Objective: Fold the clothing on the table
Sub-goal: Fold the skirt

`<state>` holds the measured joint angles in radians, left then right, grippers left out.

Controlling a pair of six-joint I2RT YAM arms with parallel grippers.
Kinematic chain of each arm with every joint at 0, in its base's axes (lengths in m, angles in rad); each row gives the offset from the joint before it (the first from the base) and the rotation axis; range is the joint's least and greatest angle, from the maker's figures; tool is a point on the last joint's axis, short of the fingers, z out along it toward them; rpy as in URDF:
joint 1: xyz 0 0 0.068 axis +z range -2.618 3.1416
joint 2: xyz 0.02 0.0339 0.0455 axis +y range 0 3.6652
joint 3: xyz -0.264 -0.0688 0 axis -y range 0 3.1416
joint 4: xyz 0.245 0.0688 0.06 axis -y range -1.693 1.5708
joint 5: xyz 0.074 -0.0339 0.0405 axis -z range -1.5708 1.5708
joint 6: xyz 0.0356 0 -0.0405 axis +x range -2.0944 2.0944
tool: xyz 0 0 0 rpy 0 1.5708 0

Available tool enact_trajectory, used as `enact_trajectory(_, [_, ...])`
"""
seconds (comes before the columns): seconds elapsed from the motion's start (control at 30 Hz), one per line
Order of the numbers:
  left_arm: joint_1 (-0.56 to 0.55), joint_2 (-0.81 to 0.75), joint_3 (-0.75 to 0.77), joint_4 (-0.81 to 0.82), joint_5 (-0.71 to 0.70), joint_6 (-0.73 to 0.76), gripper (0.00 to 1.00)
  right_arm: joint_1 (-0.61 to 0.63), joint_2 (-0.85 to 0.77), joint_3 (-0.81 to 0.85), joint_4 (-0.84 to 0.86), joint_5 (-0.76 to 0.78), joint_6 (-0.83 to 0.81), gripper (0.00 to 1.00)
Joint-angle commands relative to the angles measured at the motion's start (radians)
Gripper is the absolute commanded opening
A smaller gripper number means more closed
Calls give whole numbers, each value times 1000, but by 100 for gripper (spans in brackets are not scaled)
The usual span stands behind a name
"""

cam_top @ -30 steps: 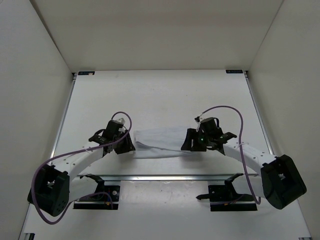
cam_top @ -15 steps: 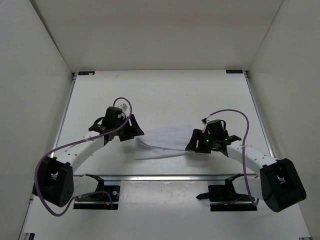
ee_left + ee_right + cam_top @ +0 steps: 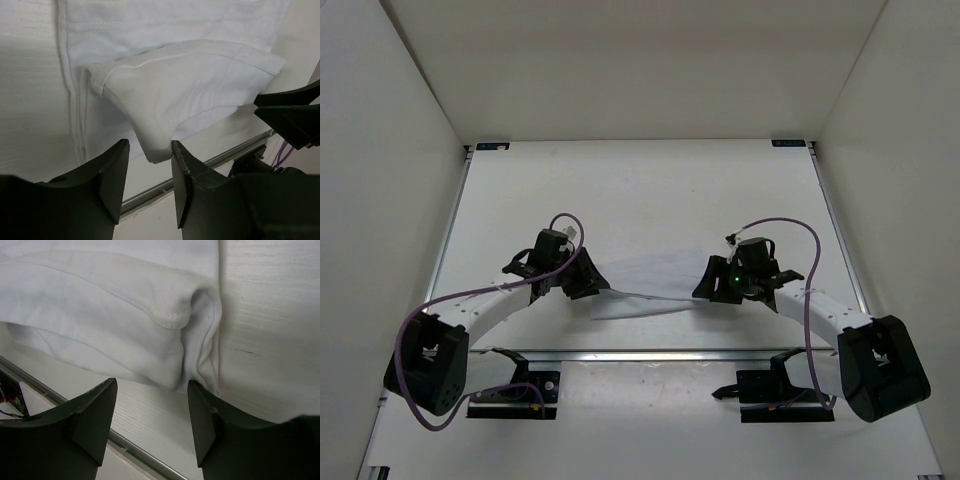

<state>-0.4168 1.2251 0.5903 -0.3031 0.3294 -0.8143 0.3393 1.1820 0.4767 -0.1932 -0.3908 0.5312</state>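
Soft matt white cloth clothing (image 3: 190, 90), matt finely streaked table (image 3: 270, 300), silvery metal rail (image 3: 650, 353)

Left arm (image 3: 485, 306) and right arm (image 3: 820, 301): white links, bulky black joints, matte black wedge-shaped fingers (image 3: 112, 175), a looping purple cable (image 3: 780, 221) on each.
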Motion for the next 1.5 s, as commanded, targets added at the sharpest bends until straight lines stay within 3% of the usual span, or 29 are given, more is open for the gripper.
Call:
enact_trajectory(0.0, [0, -13, -26, 65, 22, -37, 49, 0, 4, -19, 43, -10, -1, 54])
enact_trajectory(0.37, [-2, 33, -10, 71, 2, -16, 33, 33, 90, -18, 106, -6, -7, 49])
enact_trajectory(0.5, [12, 48, -9, 58, -6, -5, 16, 29, 105, -7, 120, -6, 1, 29])
enact_trajectory(0.63, [18, 53, -1, 39, -10, 20, 0, 7, 110, 5, 135, -23, -5, 0])
enact_trajectory(0.8, [65, 63, 74, -10, 31, 108, 0, -43, 96, 131, 65, -16, -43, 0])
enact_trajectory(0.9, [114, 117, 208, -45, 89, 203, 0, -110, 120, 295, -10, -33, -100, 0])
enact_trajectory(1.0, [142, 222, 455, -137, 33, 335, 0, -180, 180, 509, -49, -51, -157, 0])
enact_trajectory(1.1, [191, 367, 797, -229, 30, 418, 0, -227, 311, 827, -122, -89, -213, 0])
enact_trajectory(1.17, [210, 456, 1140, -309, 27, 449, 0, -224, 382, 1140, -217, -76, -264, 0])
enact_trajectory(1.2, [201, 499, 1298, -359, -28, 480, 0, -217, 427, 1283, -238, -56, -298, 0])
enact_trajectory(1.27, [164, 514, 1464, -416, -154, 538, 0, -178, 459, 1426, -285, 2, -333, 0])
enact_trajectory(1.33, [139, 481, 1491, -420, -234, 598, 0, -174, 458, 1444, -278, 33, -341, 0])
enact_trajectory(1.47, [122, 329, 1198, -340, -207, 607, 0, -187, 274, 1135, -169, 16, -321, 0])
